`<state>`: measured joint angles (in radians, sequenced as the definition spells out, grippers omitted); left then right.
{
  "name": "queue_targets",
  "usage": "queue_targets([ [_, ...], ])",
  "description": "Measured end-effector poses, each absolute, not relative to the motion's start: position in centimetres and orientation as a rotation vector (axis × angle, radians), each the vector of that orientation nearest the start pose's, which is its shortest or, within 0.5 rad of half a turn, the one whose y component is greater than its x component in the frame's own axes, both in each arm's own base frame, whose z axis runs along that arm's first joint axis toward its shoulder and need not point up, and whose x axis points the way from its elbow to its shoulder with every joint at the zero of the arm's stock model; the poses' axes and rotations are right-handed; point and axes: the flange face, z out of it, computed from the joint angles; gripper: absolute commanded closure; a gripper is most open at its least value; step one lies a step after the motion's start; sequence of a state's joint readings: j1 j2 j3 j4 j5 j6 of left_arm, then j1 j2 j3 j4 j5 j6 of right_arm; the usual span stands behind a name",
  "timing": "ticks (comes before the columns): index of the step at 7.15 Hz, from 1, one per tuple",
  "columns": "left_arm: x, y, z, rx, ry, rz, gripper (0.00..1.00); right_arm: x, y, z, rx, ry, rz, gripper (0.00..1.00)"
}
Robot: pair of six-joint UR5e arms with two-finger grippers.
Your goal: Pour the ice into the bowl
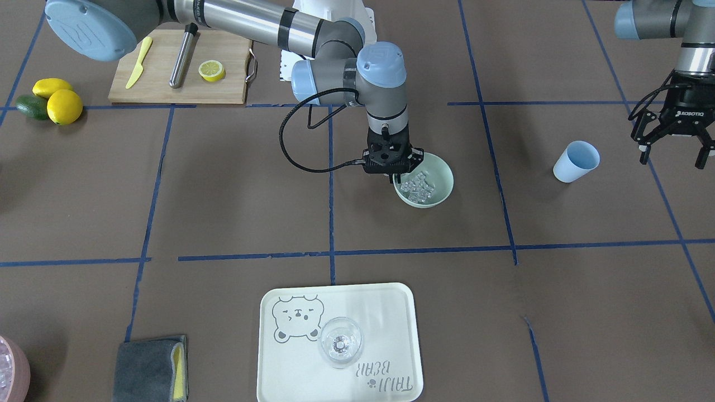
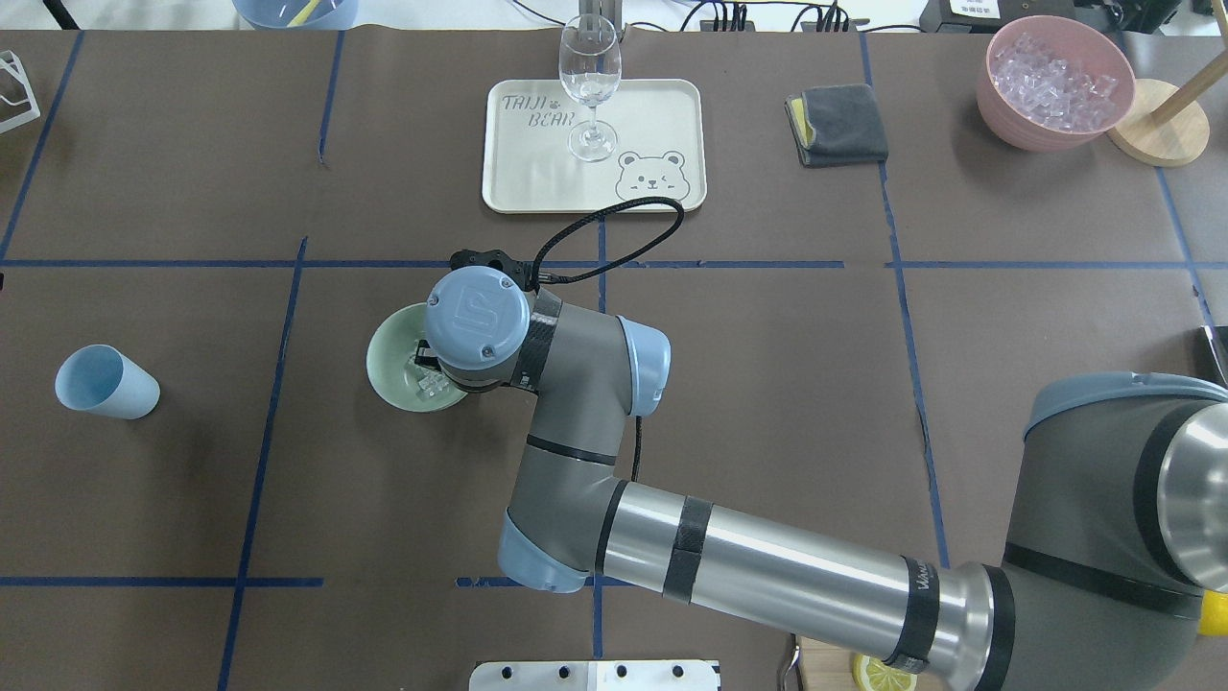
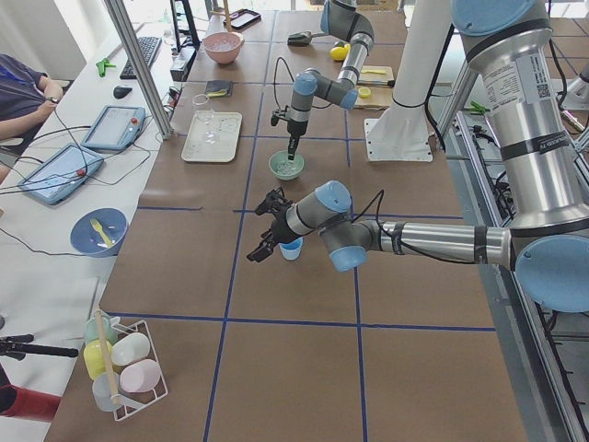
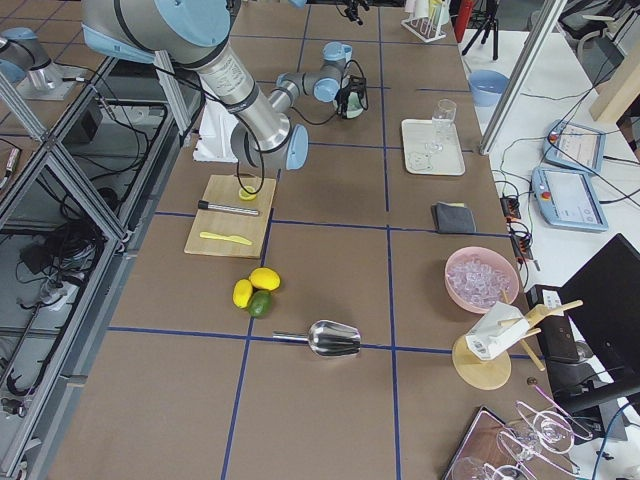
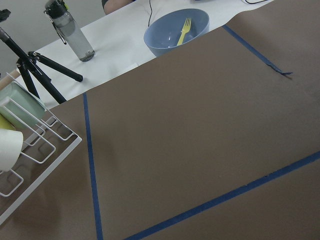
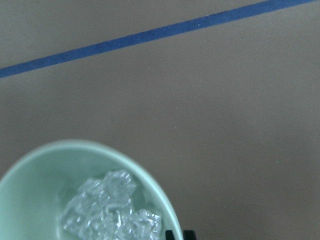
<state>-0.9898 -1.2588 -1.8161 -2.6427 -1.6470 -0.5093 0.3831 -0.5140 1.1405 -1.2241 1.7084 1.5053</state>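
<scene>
Ice (image 1: 418, 187) piled in green bowl (image 1: 444, 181), frame centre. Right jaws low at bowl rim, near-closed; cannot tell if pinching it. Left jaws spread wide, empty, far right by tipped cup (image 1: 576, 162). Risk: right arm's next move snags rim, tips bowl, scatters ice.

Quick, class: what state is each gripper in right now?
Left gripper: open, holding nothing.
Right gripper: at the rim of the bowl; cannot be told.

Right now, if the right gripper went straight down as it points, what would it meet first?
Probably the bowl: the right gripper points straight down over its rim, beside the ice. Depth is unclear, so it could be the rim or the table just outside.
</scene>
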Motion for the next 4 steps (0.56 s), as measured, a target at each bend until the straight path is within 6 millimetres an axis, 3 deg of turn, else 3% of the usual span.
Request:
queue_targets([
  [2,10.8,-40.1,56.7,0.786,0.595,0.107,0.00,-71.0,-42.1,9.9,0.096,-1.011,0.223,1.00],
  [4,9.7,-40.6,57.2,0.713,0.610,0.112,0.00,-68.1,-42.6,9.1,0.078,-1.044,0.218,1.00],
])
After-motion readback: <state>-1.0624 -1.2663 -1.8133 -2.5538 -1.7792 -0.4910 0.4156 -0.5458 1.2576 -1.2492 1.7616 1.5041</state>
